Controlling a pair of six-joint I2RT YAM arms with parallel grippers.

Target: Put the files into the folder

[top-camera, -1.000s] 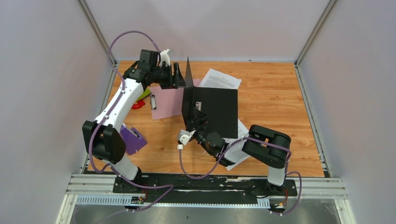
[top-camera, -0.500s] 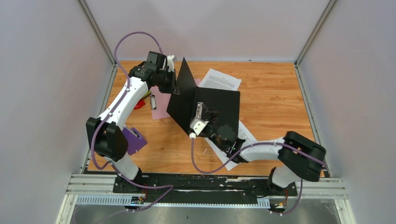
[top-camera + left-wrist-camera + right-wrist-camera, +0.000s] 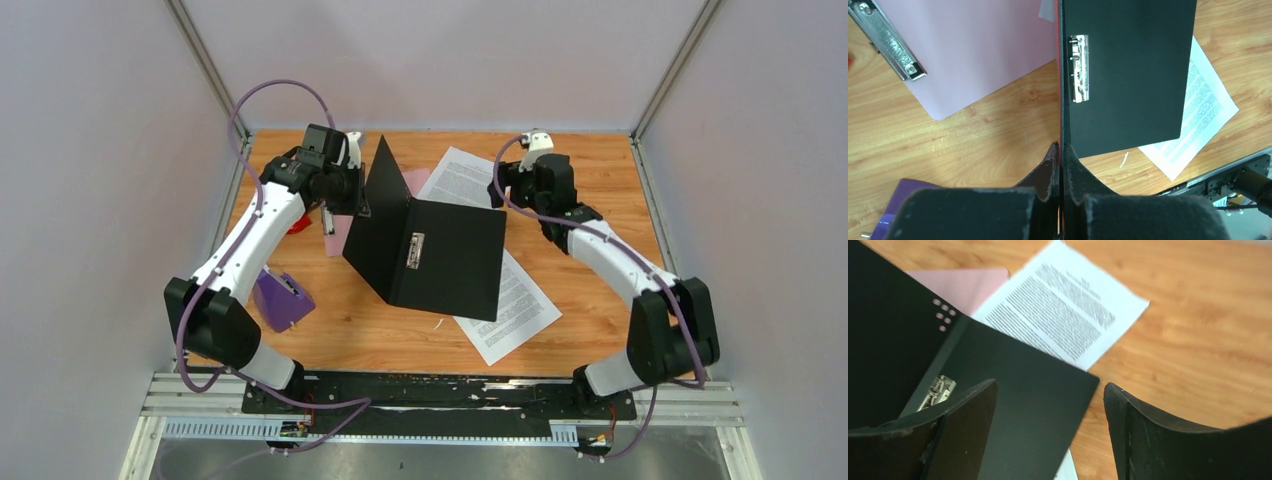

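On the wooden table (image 3: 600, 200) we see 2 arms reaching out from the near edge, 1 to each side of a black folder (image 3: 440, 255) that lies open near the middle. Its base lies flat on the wood, and its left cover stands tilted up. A metal clip (image 3: 411, 250) is fixed inside by the spine.

A pink clipboard (image 3: 973, 55) lies flat to the left of the folder, partly behind the raised cover.

The 2 files are both outside the folder. The far sheet (image 3: 465, 180) pokes out from under the folder's back edge. The near sheet (image 3: 515, 305) sticks out from beneath its near right corner.

A purple object (image 3: 280, 298) lies by the table's left edge, well apart from the folder.

The left gripper (image 3: 1059, 150) is clamped on the edge of the raised cover, which we see edge-on between its fingers. The right gripper (image 3: 1050, 385) hovers over the folder's far right corner beside the far sheet, its jaws wide apart and holding nothing.
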